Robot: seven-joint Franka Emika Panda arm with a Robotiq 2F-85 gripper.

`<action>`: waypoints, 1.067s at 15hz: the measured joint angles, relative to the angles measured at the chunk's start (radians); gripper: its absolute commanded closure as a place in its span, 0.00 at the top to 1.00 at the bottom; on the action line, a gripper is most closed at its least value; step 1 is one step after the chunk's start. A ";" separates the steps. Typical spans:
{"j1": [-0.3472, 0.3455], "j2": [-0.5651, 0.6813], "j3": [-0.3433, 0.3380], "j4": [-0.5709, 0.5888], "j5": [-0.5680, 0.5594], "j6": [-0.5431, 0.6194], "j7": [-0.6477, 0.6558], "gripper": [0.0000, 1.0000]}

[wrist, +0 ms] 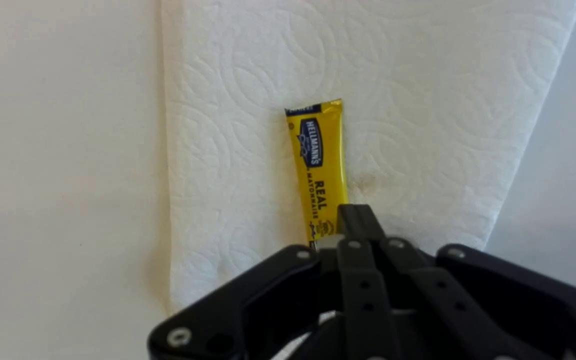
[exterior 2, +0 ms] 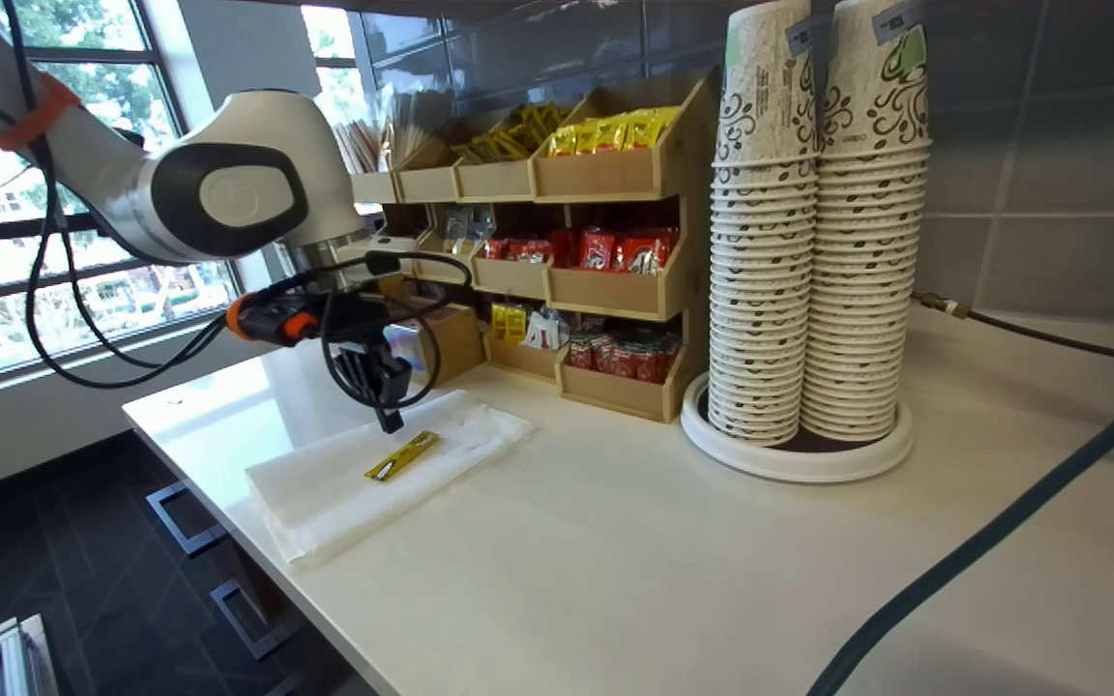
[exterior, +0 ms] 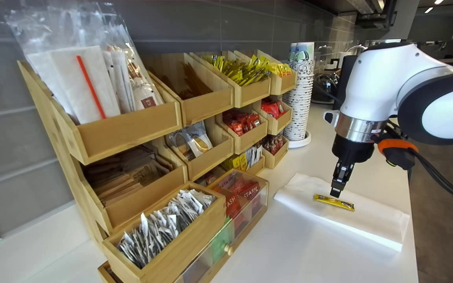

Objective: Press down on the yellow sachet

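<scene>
The yellow sachet lies flat on a folded white paper towel on the counter. In an exterior view the sachet lies just below and beside the fingertips. My gripper points down with its fingertips together and nothing held between them. It also shows in an exterior view, where the tips look a little above the towel. In the wrist view the fingertips overlap the right edge of the sachet near its lower end. The fingers hide that lower end.
A wooden organizer with several bins of sachets and packets stands against the wall. Stacked paper cups stand on a round white tray beside it. A drawer box with tea and white packets juts out. The counter's front edge is near the towel.
</scene>
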 measured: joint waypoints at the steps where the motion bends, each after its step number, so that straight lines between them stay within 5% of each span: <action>1: 0.000 0.009 0.000 0.000 0.000 0.009 -0.001 0.00; 16: -0.001 0.068 -0.010 0.001 0.000 0.053 -0.014 0.00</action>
